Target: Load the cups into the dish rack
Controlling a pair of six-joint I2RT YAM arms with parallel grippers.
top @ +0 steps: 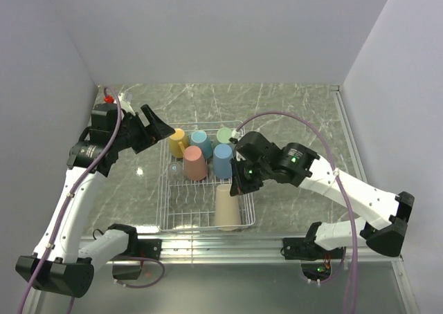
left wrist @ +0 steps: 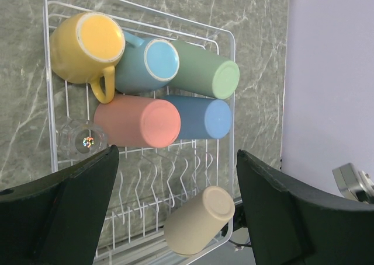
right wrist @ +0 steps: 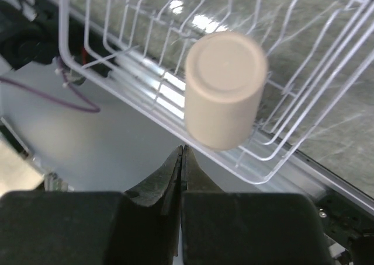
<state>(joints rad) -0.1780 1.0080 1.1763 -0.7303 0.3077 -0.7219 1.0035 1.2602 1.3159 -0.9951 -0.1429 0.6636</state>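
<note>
From above, the dish rack (top: 165, 189) sits on the table (top: 291, 106) midway between its left and right edges, closer to the near edge. Along the rack's far edge stand the yellow mug (top: 178, 142), the light-blue mug (top: 201, 144) and the green cup (top: 224, 135). The pink cup (top: 195, 163) and the blue cup (top: 222, 160) are just nearer, and a clear glass (top: 174, 170) is at the left edge. The beige cup (top: 227, 207) stands alone in the near right corner. The left gripper (top: 160, 125) hovers off the rack's far left corner with its jaws wide and holding nothing. The right gripper (top: 237, 187) hangs at the rack's right edge, just beside the beige cup. In the left wrist view, the left gripper (left wrist: 176, 154) is spread wide above the dish rack (left wrist: 231, 101). The yellow mug (left wrist: 87, 46), light-blue mug (left wrist: 149, 63), green cup (left wrist: 207, 72), pink cup (left wrist: 140, 120) and blue cup (left wrist: 201, 118) are packed together with their bases toward the camera. The clear glass (left wrist: 82, 140) is beside the pink cup, and the beige cup (left wrist: 198, 219) stands apart. In the right wrist view, the right gripper (right wrist: 182, 151) has its jaws pressed together on nothing. The beige cup (right wrist: 225, 90) is just beyond its tips, inside a corner of the dish rack (right wrist: 87, 55).
</note>
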